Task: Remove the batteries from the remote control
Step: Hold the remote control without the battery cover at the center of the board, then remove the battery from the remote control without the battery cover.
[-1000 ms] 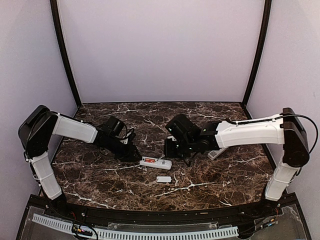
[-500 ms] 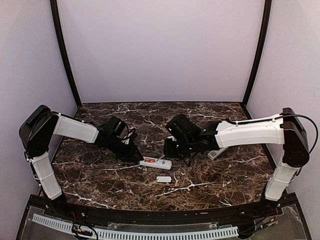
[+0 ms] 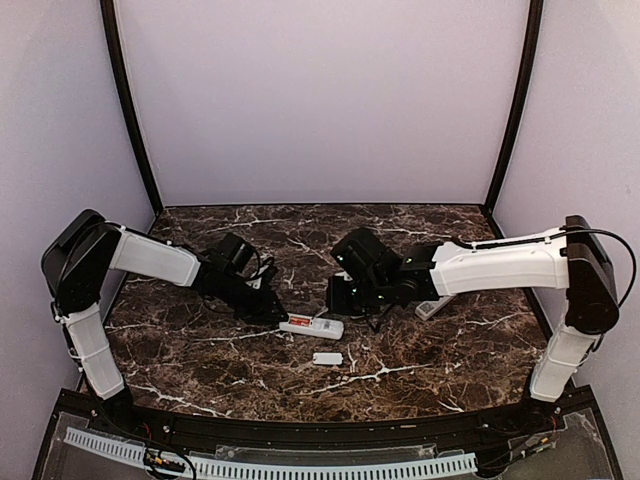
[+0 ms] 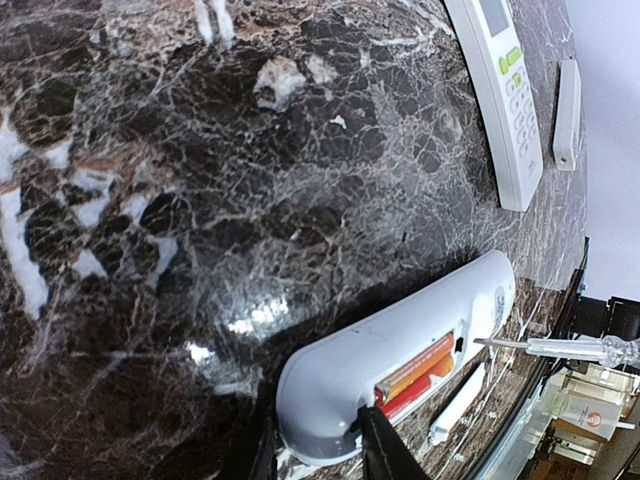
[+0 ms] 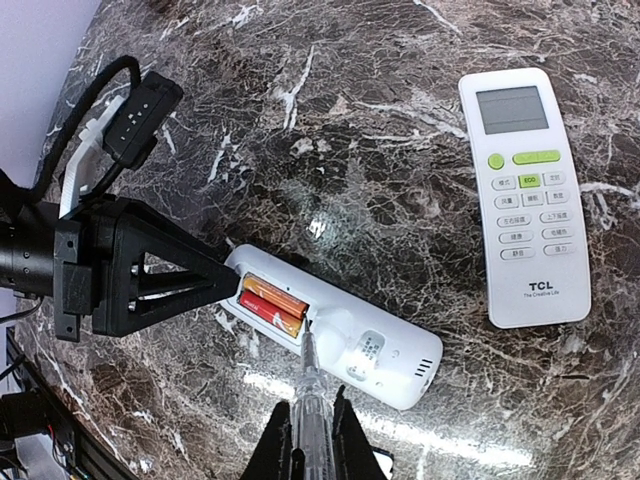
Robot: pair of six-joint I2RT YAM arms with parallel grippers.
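The left arm's elbow has shifted slightly up and to the right since a second ago; the right arm, remote and cover lie as they did.

The remote (image 5: 340, 335) lies back-up on the marble table (image 3: 200, 360), about mid-table between the two arms. Its battery compartment (image 5: 262, 290) is uncovered. In it sit the two batteries (image 5: 272, 300), side by side along the remote's length, both red shading to orange and both fully seated.

The left gripper (image 4: 320, 440) is part open at the remote's rounded end, one finger outside the end and the other over it by the battery compartment. The right gripper (image 5: 310, 440) grasps a clear-handled screwdriver (image 5: 308, 375). The metal tip rests at the compartment's end nearest the right arm. Whether it touches a battery cannot be told.

A flat white cover (image 3: 327, 358) lies on the table just beside the remote, on its near side and apart from it. A second remote (image 5: 525, 200), white and marked TCL, lies buttons-up under the right arm, well apart from the first.
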